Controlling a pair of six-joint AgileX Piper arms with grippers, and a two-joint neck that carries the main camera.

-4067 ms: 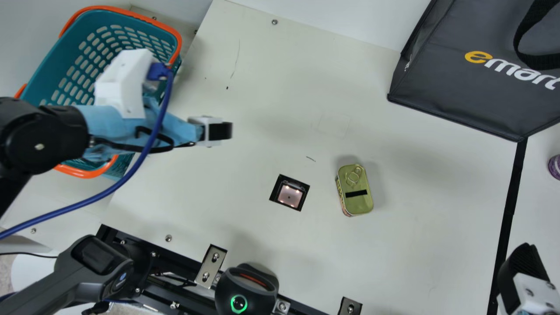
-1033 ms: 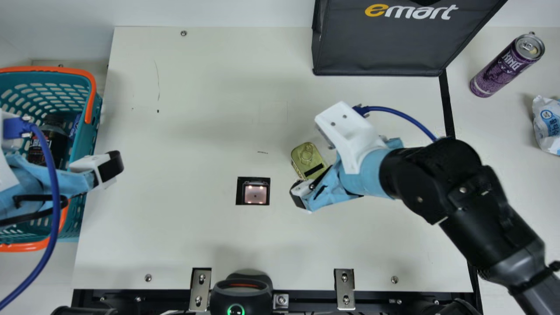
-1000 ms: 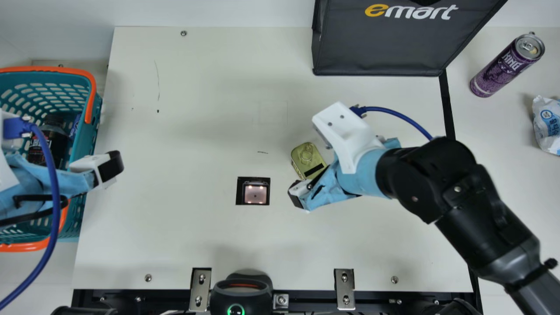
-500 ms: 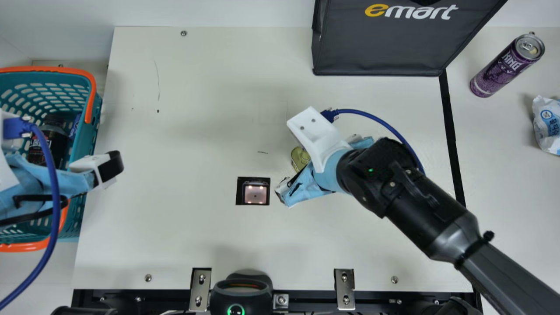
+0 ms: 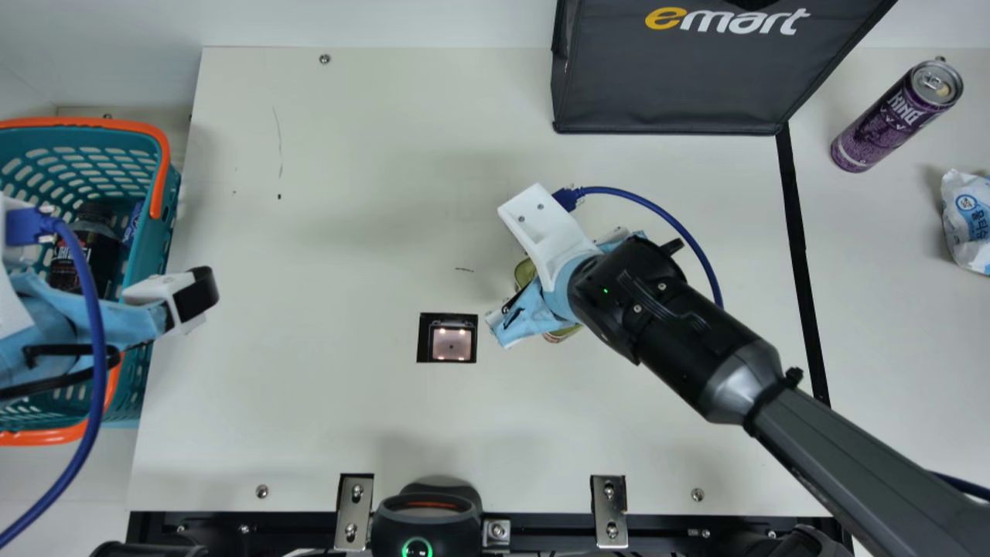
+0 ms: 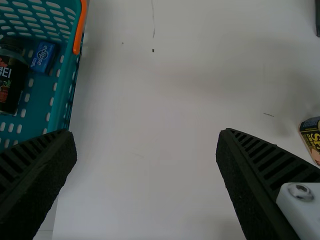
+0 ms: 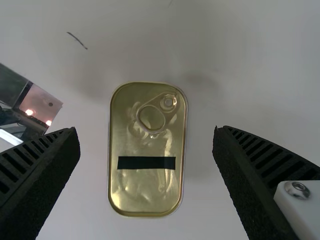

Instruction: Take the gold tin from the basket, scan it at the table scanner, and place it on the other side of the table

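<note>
The gold tin (image 5: 524, 271) lies on the table just right of the table scanner (image 5: 452, 342), mostly covered by my right gripper (image 5: 527, 313) above it. Seen in the right wrist view, the tin (image 7: 145, 192) lies flat, ring-pull side up with a black strip, between the spread fingers of my right gripper (image 7: 146, 150), with a gap on either side. My left gripper (image 5: 193, 298) stands by the right rim of the basket (image 5: 164, 174). In the left wrist view the left gripper (image 6: 146, 150) is open with bare table between its fingers; the tin's printed side (image 6: 311, 136) shows beyond.
A dark bottle (image 5: 87, 251) and a small blue pack (image 6: 43, 57) lie in the basket. A grey bag (image 5: 681, 85) stands at the back. Off to the right are a purple can (image 5: 893, 120) and a white-blue packet (image 5: 971, 220). A black handset-like device (image 5: 425, 514) sits at the front edge.
The neck camera has turned since the oldest picture. My right arm came in from the right and, over the last second, moved down over the tin. My left arm has kept still over that second.
</note>
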